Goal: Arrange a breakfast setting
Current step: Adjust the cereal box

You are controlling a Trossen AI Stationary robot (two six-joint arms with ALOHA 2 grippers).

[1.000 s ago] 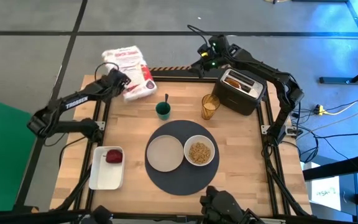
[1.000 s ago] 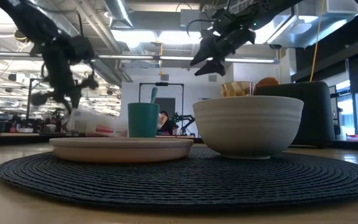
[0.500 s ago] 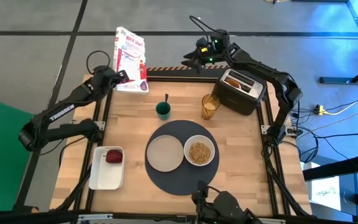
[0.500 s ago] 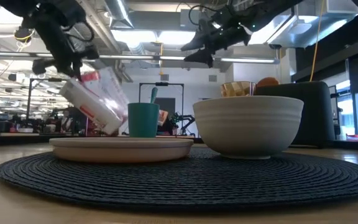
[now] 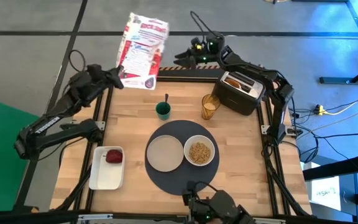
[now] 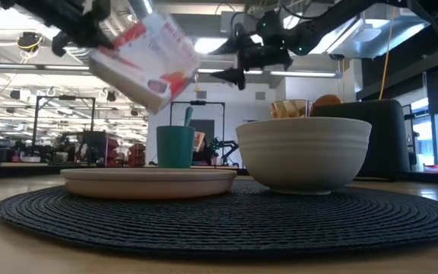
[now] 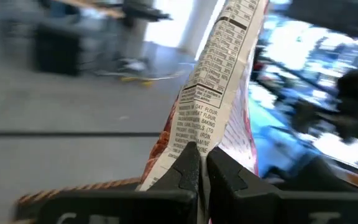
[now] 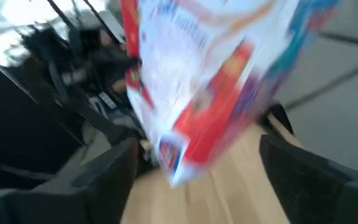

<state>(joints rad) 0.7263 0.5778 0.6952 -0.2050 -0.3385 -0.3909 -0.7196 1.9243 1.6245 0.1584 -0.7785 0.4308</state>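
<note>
My left gripper is shut on a white and red printed bag, held high over the table's far left corner. My right gripper is open, level above the far edge, with the bag just in front of it. A beige plate and a white bowl of cereal rest on the dark grey round mat. The small green cup and amber glass stand behind the mat. The red fruit lies in the white tray. A toasted round sticks out of the toaster. My left gripper pinches a folded side edge of the bag between its two fingers, near one end of the bag. The bag is lifted clear of the table and tilted, reaching away from the fingers toward my right gripper.
The black toaster stands at the far right. The white rectangular tray lies at the near left. Bare wood shows along the table's right side and between the tray and the far left corner.
My left gripper has risen from the far left corner, lifting the bag off the table; the bag has turned from lying flat to held high and tilted. My right gripper has moved toward the table's left along the far edge, toward the bag, and levelled out.
</note>
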